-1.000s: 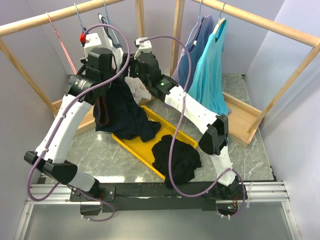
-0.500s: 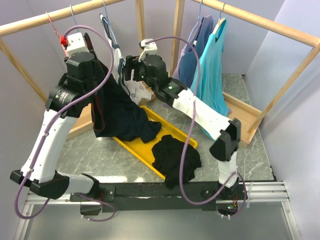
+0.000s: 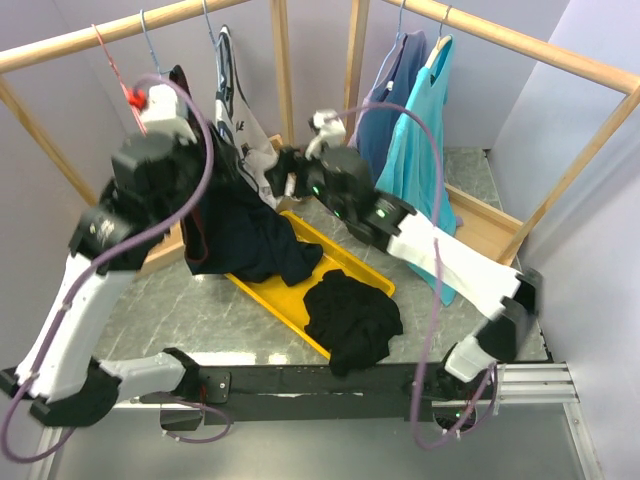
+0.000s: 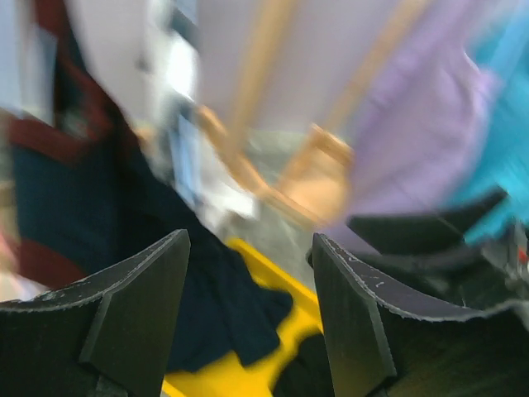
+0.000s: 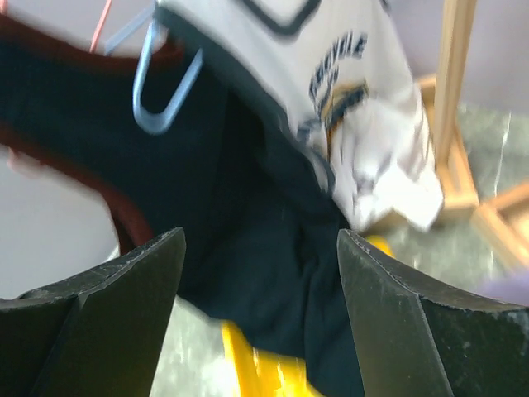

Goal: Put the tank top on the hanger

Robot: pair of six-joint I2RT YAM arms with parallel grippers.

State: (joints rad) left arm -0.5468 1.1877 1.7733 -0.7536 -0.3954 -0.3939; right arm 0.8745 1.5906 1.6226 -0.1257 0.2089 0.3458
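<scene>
The navy tank top [image 3: 235, 225] with maroon trim hangs from the light-blue hanger [image 3: 152, 45] on the left wooden rail, its hem draped onto the yellow tray. In the blurred left wrist view my left gripper [image 4: 250, 240] is open and empty, with the tank top [image 4: 66, 207] to its left. My right gripper [image 3: 282, 176] is open beside the garment. Its own view shows nothing between the jaws of the right gripper [image 5: 260, 236], with the hanger's [image 5: 161, 91] blue wire and the tank top [image 5: 248, 248] ahead.
A white tank top [image 3: 235, 105] hangs right beside the navy one. A yellow tray [image 3: 352, 262] lies on the marble table with a black garment [image 3: 350, 318] at its near end. A pink-red hanger [image 3: 112, 58] and blue and teal shirts [image 3: 418, 140] hang on the wooden rails [image 3: 90, 38].
My left gripper has opened and let go, and its arm has swung up and to the left. The right arm has drawn back and shifted right. The tank top stays hanging.
</scene>
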